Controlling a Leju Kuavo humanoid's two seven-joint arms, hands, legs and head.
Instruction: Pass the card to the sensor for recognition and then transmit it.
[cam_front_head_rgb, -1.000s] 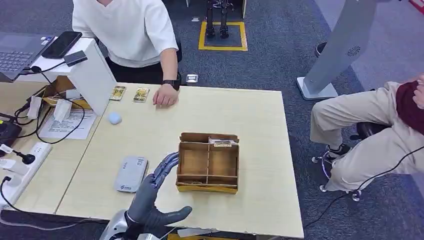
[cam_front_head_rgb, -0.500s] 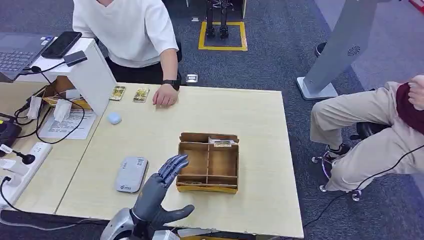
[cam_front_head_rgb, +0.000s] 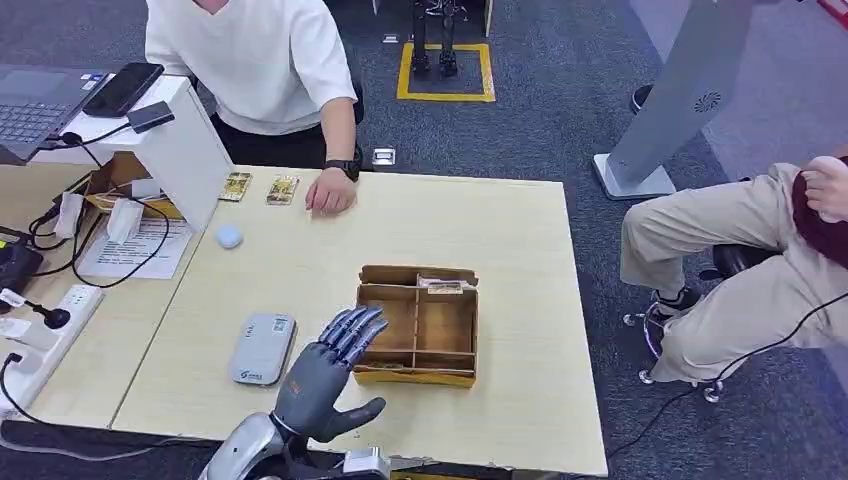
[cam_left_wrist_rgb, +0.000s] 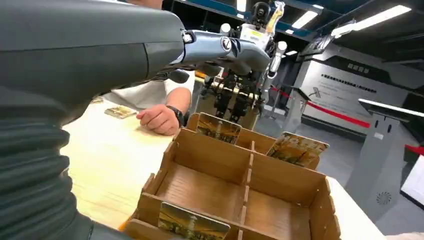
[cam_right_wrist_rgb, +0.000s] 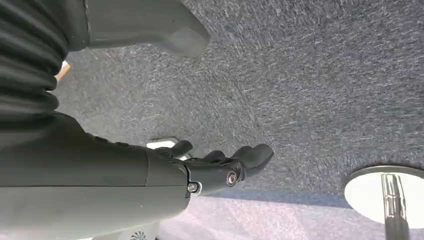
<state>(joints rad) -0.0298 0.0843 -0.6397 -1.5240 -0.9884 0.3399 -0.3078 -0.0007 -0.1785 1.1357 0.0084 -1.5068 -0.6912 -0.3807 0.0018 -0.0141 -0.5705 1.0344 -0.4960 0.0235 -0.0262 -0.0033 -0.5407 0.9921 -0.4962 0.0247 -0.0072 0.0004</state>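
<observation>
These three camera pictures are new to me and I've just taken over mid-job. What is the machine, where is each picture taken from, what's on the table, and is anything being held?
It is a humanoid robot with two arms. The head view looks down from high on its body. Its left robot hand hovers open, fingers spread, at the near left edge of a divided cardboard box on a pale wooden table. Left of that box lies a grey card reader. Two cards lie at the far edge beside a person's hand.

The left wrist view looks along that arm into the box, where picture cards stand in its slots.

The right wrist view shows the right robot hand hanging over grey carpet, fingers loosely apart, holding nothing.
</observation>
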